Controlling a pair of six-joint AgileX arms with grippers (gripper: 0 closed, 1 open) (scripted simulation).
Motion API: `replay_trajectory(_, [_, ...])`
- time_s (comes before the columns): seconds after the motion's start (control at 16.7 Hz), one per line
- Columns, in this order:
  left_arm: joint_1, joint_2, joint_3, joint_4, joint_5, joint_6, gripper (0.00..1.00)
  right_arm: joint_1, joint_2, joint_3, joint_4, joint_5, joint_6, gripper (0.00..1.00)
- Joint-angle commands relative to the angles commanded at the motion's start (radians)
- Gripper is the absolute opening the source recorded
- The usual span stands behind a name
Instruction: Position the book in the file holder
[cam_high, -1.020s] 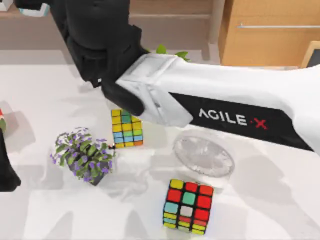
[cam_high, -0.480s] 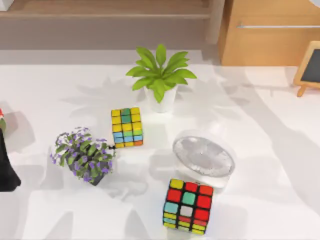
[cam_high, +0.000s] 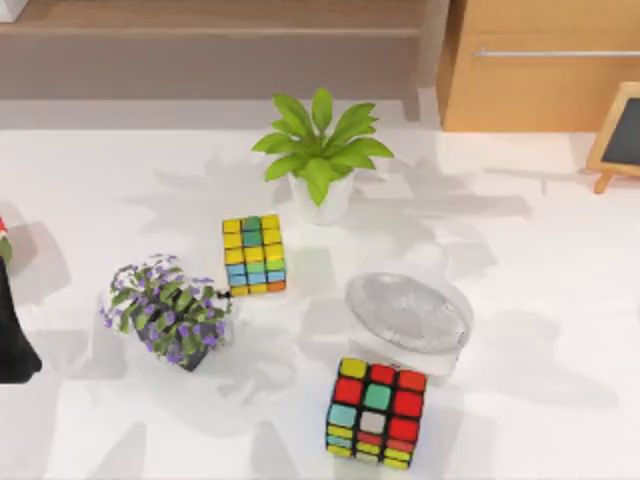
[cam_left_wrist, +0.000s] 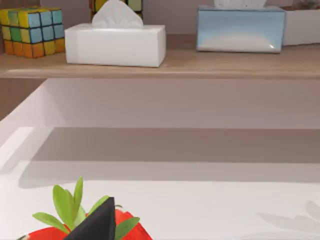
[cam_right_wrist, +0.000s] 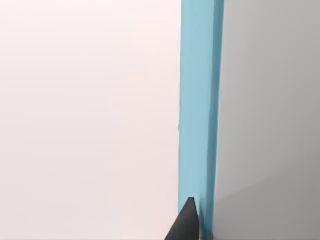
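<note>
A tall blue edge that I take for the book (cam_right_wrist: 200, 110) stands upright very close in the right wrist view, with pale white surface on one side and grey on the other. A dark part of my right gripper (cam_right_wrist: 189, 222) lies against its lower end. The file holder is out of view. My left arm (cam_high: 14, 340) is parked at the table's left edge. My left gripper (cam_left_wrist: 97, 225) hovers over a red strawberry-like thing (cam_left_wrist: 131, 231).
On the table stand a green potted plant (cam_high: 320, 160), a purple flower pot (cam_high: 168, 312), a small cube (cam_high: 253, 255), a larger cube (cam_high: 376, 412) and a small white fan (cam_high: 408, 312). A chalkboard (cam_high: 622, 140) is at the right. A shelf holds tissue boxes (cam_left_wrist: 116, 44).
My right arm, which stretched across the table a second ago, has left the top view. The green plant it covered now shows. Its shadows have shifted over the right half.
</note>
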Motion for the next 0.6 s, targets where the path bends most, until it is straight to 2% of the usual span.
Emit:
replay_trajectory(0.24, [0.0, 0.0, 0.0, 0.0, 0.0, 0.0, 1.0, -0.28, 0.025, -0.167, -0.024, -0.104, 0.121, 0.0])
replay_trajectory(0.36, [0.0, 0.0, 0.0, 0.0, 0.0, 0.0, 1.0, -0.377, 0.051, -0.248, -0.035, -0.162, 0.179, 0.0])
replay_trajectory(0.6, [0.0, 0.0, 0.0, 0.0, 0.0, 0.0, 1.0, -0.464, 0.109, -0.38, -0.042, -0.293, 0.287, 0.0])
